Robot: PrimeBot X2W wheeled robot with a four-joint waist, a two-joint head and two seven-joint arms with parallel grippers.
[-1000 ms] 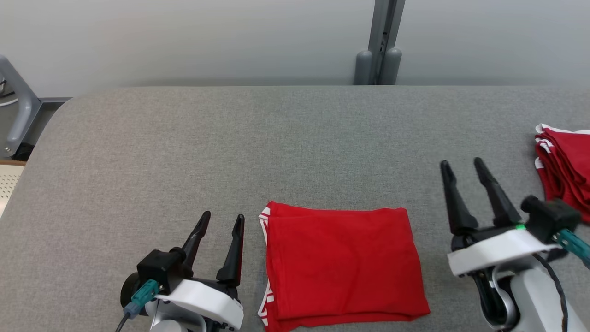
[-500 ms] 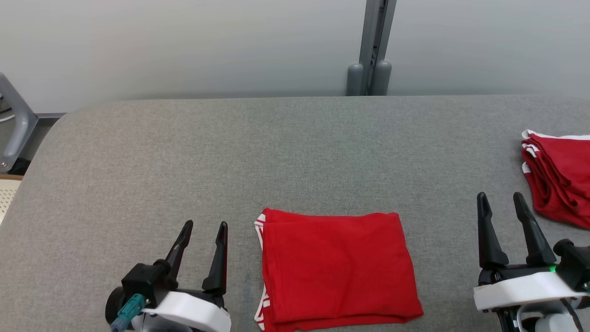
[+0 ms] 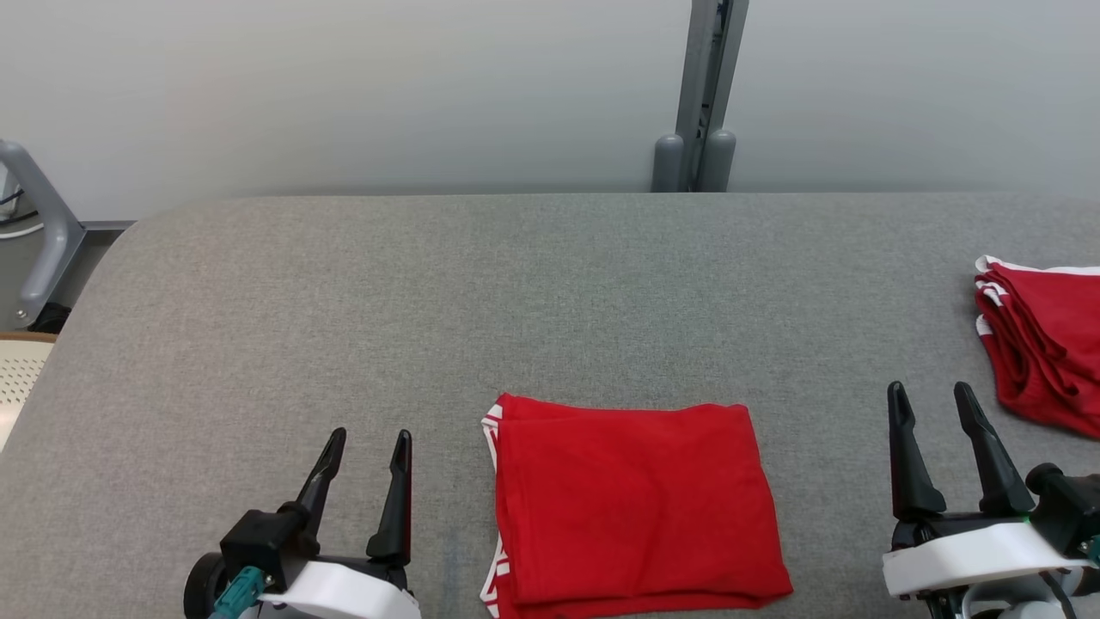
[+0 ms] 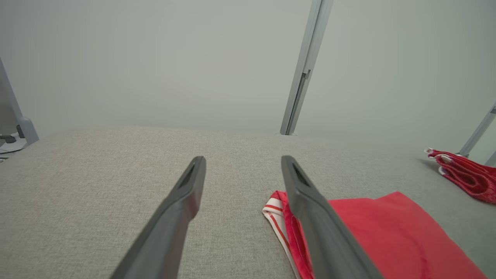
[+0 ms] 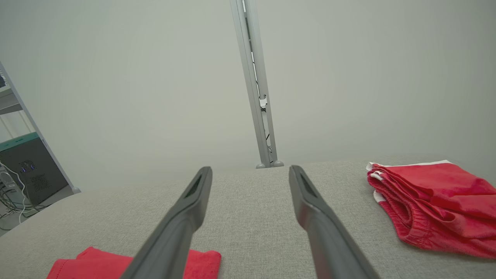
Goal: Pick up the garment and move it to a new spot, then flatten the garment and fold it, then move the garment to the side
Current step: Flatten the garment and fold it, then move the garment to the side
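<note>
Nearest the robot, the left gripper and right gripper stand wide open and empty, both drawn back since a second ago, the right one most. Between them the garment lies folded on the table, so folding looks finished. Farther right sits a stack of red garments, likely its destination

A lab: padded grey worktable, metal post, cabled electronics box

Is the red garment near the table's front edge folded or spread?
Folded: the red fabric garment is a compact rectangle, layered white-trimmed edges stacked along its left side.
</note>
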